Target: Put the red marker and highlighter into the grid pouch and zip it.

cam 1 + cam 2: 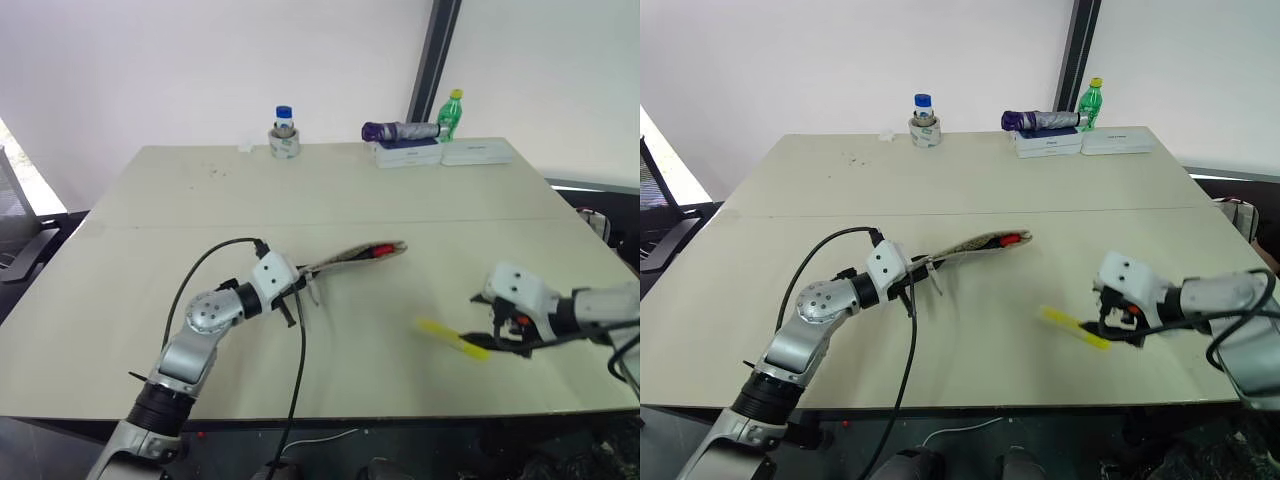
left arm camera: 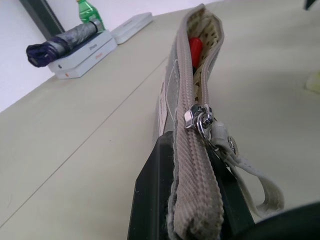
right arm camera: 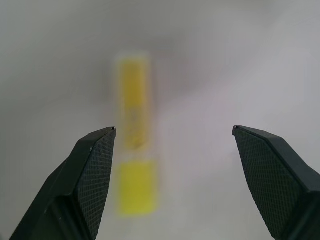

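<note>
The left gripper [image 1: 297,290] was seen clamped shut on the near end of the grid pouch [image 1: 352,255], which was held edge-up off the table [image 1: 330,190] and stretched away to the right and slightly farther back. In the left wrist view the black fingers [image 2: 150,200] were pressed against both faces of the pouch just below the zipper pull [image 2: 199,116], from which a pale pull cord [image 2: 255,175] hung loose. Beyond the pull the zipper was open, and the red marker [image 2: 195,48] was lodged inside the far end of the pouch – only its red end could be made out. The right gripper [image 3: 172,131] was held with its jaws spread wide and empty, pointed down at the table on the near right. The highlighter [image 1: 452,340] was seen lying flat on the table just to the left of that gripper – apart from it, and well to the right of the pouch; in the right wrist view it lay between the two fingertips [image 3: 97,150] but beyond them, untouched. Along the far edge of the table, a roll of tape [image 1: 285,145] with a blue-capped bottle [image 1: 284,118] was noted to the left, and white boxes [image 1: 440,153] carrying a folded purple umbrella [image 1: 400,131] beside a green bottle [image 1: 451,112] to the right.
</note>
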`<state>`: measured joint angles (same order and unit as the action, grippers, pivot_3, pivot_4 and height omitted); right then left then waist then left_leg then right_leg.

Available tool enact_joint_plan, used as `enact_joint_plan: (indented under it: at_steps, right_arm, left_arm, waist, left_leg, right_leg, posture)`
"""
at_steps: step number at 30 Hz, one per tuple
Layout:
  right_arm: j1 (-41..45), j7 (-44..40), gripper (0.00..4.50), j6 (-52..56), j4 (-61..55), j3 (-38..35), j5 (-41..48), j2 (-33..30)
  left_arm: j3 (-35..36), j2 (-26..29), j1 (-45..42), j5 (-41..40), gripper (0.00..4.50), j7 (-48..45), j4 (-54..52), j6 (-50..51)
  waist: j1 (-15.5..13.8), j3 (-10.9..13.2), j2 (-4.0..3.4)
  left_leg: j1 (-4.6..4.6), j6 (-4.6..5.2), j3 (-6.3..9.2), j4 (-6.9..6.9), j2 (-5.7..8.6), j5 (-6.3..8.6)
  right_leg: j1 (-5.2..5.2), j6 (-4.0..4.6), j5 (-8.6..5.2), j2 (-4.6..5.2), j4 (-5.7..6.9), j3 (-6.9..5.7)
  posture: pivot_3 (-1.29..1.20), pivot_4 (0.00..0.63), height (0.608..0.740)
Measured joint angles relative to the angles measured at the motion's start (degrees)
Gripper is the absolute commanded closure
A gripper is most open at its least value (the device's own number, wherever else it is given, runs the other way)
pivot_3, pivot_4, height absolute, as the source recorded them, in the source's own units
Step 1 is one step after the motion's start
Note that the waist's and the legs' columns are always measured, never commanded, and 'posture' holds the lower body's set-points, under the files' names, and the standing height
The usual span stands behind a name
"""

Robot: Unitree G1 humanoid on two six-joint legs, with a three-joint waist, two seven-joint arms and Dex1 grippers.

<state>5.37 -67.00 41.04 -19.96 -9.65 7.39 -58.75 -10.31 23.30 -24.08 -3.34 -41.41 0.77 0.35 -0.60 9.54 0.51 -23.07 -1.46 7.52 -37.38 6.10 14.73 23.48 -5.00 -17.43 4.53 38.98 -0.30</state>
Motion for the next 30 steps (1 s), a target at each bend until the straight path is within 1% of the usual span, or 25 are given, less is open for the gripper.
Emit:
enact_joint_plan:
  at_steps: [3,7,9,12,15,16,17,21,27,30]
  right_arm:
    - [-2.16,0.44,0.63,-0.05,0.13,0.03,1.44,0.04]
    - [-1.63,2.94,0.63,1.1,1.99,0.6,2.76,1.03]
    - [-1.25,4.14,0.63,2.39,3.49,2.14,2.99,1.56]
    - [-0.85,5.14,1.43,3.1,4.9,3.15,3.1,1.53]
    - [-0.48,5.75,3.04,3.42,5.57,3.29,3.52,1.35]
    - [-0.36,5.96,3.47,3.19,5.59,3.5,3.49,1.28]
    - [-0.32,6.11,3.68,2.64,5.59,3.72,3.42,1.15]
    - [-0.05,6.67,3.67,-1.9,4.45,4.48,2.16,-1.07]
    - [11.31,6.31,3.67,-5.34,-2.14,4.0,1.76,-7.74]
    - [15.86,6.37,3.67,-6.83,-3.41,5.83,0.59,-8.6]
  left_arm:
    - [0.0,0.46,-0.02,0.58,4.5,-0.49,1.15,-1.59]
    - [0.0,0.44,-0.02,1.01,4.5,-0.72,1.51,-2.36]
    - [-0.02,0.39,-0.05,1.22,4.5,-0.72,1.55,-2.48]
    - [-0.01,0.43,-0.05,1.51,4.5,-0.72,1.58,-2.57]
    - [-0.01,0.45,-0.04,1.54,4.5,-0.72,1.58,-2.57]
    - [-0.01,0.46,-0.04,1.56,4.5,-0.72,1.58,-2.57]
    - [0.0,0.48,-0.04,1.57,4.5,-0.71,1.58,-2.59]
    - [0.01,0.7,-0.04,1.6,4.5,-0.66,2.05,-3.5]
    - [-0.1,1.14,-0.54,2.67,4.5,-0.65,3.27,-5.0]
    - [-0.15,1.26,-0.79,3.38,4.5,-0.65,3.91,-5.92]
  waist:
    - [-0.12,0.0,0.0]
    - [-0.15,0.01,0.02]
    - [-0.16,0.01,0.02]
    - [-0.17,0.01,0.02]
    - [-0.18,0.01,0.02]
    - [-0.17,0.01,0.02]
    - [-0.17,0.01,0.02]
    - [-0.16,0.02,0.0]
    - [-0.11,0.01,0.0]
    - [-0.26,0.03,0.03]
  left_leg:
    - [0.03,0.01,0.0,-0.02,0.01,0.0]
    - [0.04,0.01,0.01,-0.02,0.01,0.0]
    - [0.03,0.01,0.01,-0.02,0.01,0.0]
    - [0.04,0.01,0.01,-0.02,0.02,0.0]
    - [0.04,0.0,0.01,-0.02,0.01,0.0]
    - [0.04,0.01,0.01,-0.02,0.01,0.0]
    - [0.04,0.01,0.01,-0.02,0.01,0.0]
    - [0.03,0.0,0.01,-0.01,0.02,0.0]
    - [0.05,0.0,0.01,0.03,0.0,0.0]
    - [-0.01,0.03,0.02,0.0,0.02,0.02]
  right_leg:
    - [-0.05,-0.01,0.0,0.01,0.0,0.0]
    - [-0.07,-0.01,0.0,0.01,0.0,0.0]
    - [-0.06,-0.01,0.0,0.02,0.0,0.0]
    - [-0.07,-0.01,0.0,0.02,0.0,0.0]
    - [-0.07,-0.01,0.0,0.02,0.0,0.0]
    - [-0.07,-0.01,0.0,0.01,0.0,0.0]
    - [-0.07,-0.01,0.0,0.01,0.0,0.0]
    - [-0.05,-0.01,0.0,0.02,0.0,0.0]
    - [-0.04,-0.01,0.0,0.0,-0.01,-0.01]
    - [-0.05,-0.01,0.0,0.02,-0.08,-0.02]
  posture:
    - [0.0,0.15,0.74]
    - [0.0,0.15,0.74]
    - [0.0,0.15,0.74]
    - [0.0,0.15,0.74]
    - [0.0,0.15,0.74]
    - [0.0,0.15,0.74]
    - [0.0,0.15,0.74]
    - [0.0,0.15,0.74]
    - [0.0,0.15,0.74]
    - [0.0,0.15,0.74]
